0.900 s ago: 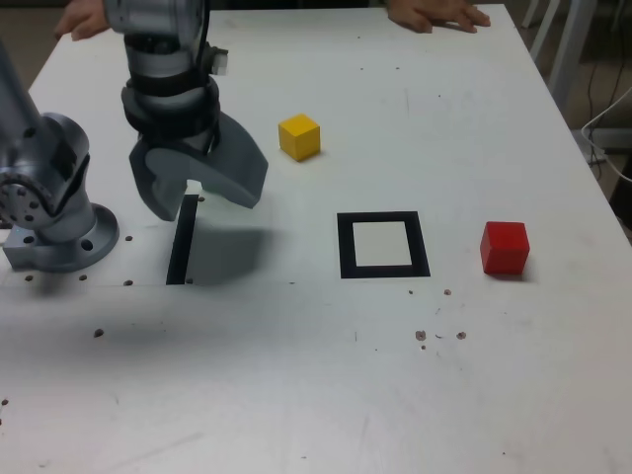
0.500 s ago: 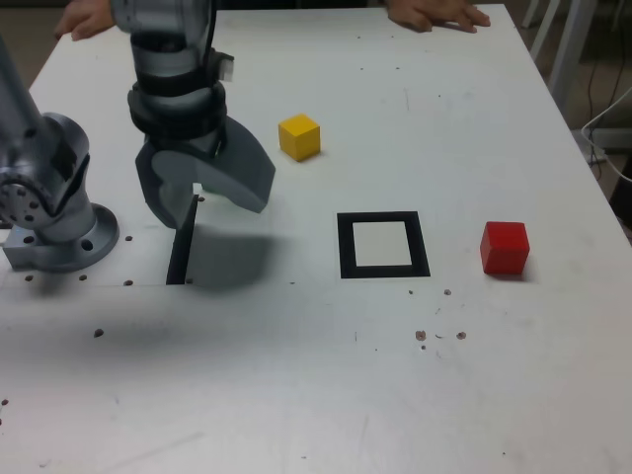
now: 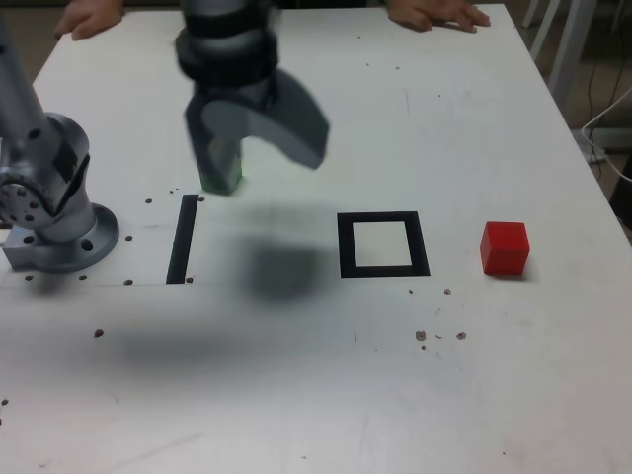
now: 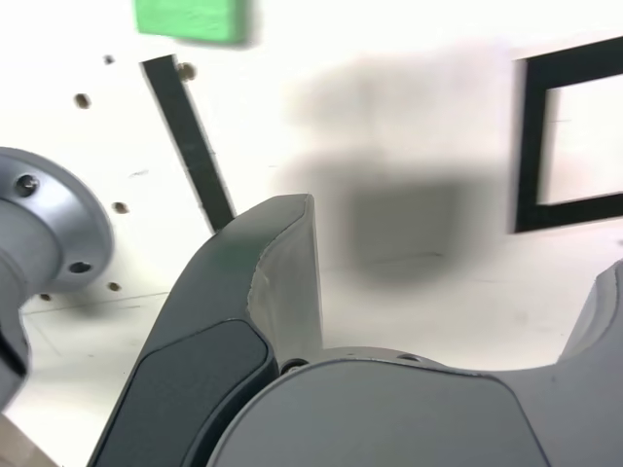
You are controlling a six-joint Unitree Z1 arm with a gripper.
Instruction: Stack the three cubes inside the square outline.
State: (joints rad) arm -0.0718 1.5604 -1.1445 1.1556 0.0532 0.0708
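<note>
Hidden or unclear items for you to note:

- Gripper [image 3: 259, 138]: motion-blurred in the exterior view; in the wrist view one of its jaws is cut at the frame edge.
- Green cube [image 3: 222, 176]: mostly hidden behind the gripper, only a sliver visible; cropped by the wrist view's border [image 4: 190, 19].
- Yellow cube: not visible in either view.
- Square outline [image 4: 574, 136]: cropped and blurred in the wrist view.
- A person's hands [image 3: 439, 14]: cut by the frame edge at the table's [image 3: 326, 385] far side.
</note>
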